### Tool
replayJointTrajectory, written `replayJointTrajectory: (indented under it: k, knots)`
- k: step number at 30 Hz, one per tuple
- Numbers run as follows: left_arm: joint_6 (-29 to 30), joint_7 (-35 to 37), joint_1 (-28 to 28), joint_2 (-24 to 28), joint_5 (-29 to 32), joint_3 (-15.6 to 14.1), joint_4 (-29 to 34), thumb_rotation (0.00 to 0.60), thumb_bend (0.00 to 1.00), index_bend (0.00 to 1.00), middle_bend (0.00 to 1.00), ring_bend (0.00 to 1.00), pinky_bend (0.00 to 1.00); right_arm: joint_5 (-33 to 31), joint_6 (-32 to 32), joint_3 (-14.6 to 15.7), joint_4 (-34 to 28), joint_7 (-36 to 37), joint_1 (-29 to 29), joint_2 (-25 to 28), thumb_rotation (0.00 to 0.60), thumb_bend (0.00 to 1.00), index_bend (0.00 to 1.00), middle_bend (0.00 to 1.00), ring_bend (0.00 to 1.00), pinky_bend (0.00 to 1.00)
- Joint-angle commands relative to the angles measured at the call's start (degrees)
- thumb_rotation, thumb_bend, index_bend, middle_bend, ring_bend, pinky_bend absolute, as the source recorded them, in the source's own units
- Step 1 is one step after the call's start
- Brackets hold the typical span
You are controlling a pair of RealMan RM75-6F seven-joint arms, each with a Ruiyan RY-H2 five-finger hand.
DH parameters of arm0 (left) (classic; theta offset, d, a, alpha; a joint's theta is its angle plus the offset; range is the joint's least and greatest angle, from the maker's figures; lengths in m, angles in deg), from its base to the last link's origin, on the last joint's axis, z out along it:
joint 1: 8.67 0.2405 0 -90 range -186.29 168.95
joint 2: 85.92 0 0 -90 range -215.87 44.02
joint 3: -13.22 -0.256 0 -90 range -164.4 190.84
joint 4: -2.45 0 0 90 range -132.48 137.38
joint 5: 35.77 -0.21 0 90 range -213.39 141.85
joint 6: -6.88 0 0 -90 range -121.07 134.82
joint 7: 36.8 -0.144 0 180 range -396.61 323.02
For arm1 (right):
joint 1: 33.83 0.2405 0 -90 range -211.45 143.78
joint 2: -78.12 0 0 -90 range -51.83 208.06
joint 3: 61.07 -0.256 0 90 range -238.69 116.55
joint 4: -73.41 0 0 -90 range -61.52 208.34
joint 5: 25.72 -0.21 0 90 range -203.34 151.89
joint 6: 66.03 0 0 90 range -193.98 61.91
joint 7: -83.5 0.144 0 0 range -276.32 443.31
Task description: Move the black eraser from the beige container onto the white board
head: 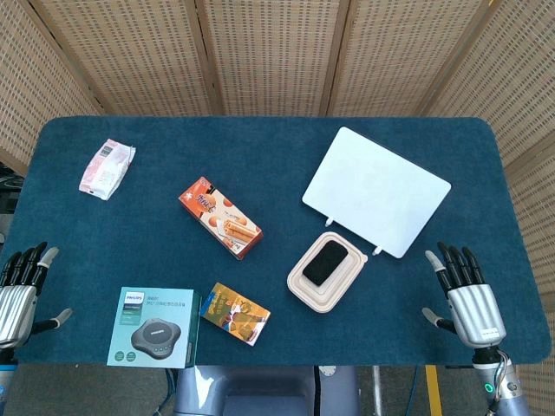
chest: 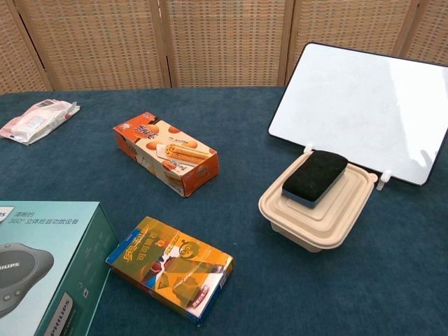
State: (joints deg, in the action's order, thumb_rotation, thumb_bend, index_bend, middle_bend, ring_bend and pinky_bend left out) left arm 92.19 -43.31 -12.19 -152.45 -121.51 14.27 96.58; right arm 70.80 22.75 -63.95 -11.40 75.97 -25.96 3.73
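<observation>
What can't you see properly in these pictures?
- Left hand: partly cut off by the head view's left edge; absent from the chest view.
- Right hand: only in the head view; its palm side faces away.
- Teal speaker box: cut off by the chest view's bottom-left corner.
- Pink packet: print too small to read.
- Beige container: the black eraser covers its middle.
</observation>
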Motion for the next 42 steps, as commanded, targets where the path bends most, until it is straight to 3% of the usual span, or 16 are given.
replayJointTrajectory:
  k: [1, 9, 15, 26, 42]
  knots:
    - [0.01, 0.04, 0.01, 0.01, 0.07, 0.04, 0.00, 0.600, 0.16, 0.00, 0.00, 0.00, 0.00, 0.94, -0.63, -0.61, -0.48, -0.60, 1.29, 1.09, 0.600, 0.05, 0.08, 0.00, 0.00, 0.00]
    - [-0.29, -0.16, -0.11, -0.11, 0.11, -0.02, -0.03, 0.600, 0.15, 0.00, 0.00, 0.00, 0.00, 1.93, -5.04, -1.74, -3.64, -6.29, 5.05, 3.51, 0.600, 0.05, 0.17, 0.00, 0.00, 0.00]
    - [-0.24, 0.12, -0.11, -0.07, 0.13, 0.02, -0.05, 0.600, 0.15, 0.00, 0.00, 0.00, 0.00, 1.20, -11.94, -2.24, -8.75, -13.08, 8.88, 4.38, 0.600, 0.05, 0.19, 0.00, 0.00, 0.00]
    - [0.24, 1.77, 0.10, 0.59, -0.04, 0.12, 0.11, 0.600, 0.15, 0.00, 0.00, 0.00, 0.00, -5.18, -24.02, -3.80, -15.30, -19.54, 15.29, 2.37, 0.600, 0.06, 0.21, 0.00, 0.00, 0.00]
    - [-0.78, 2.76, -0.31, 0.63, 0.52, 0.23, -0.36, 0.600, 0.15, 0.00, 0.00, 0.00, 0.00, -11.84, -29.08, -6.40, -14.41, -25.98, 21.62, -1.46, 0.600, 0.10, 0.28, 0.00, 0.00, 0.00]
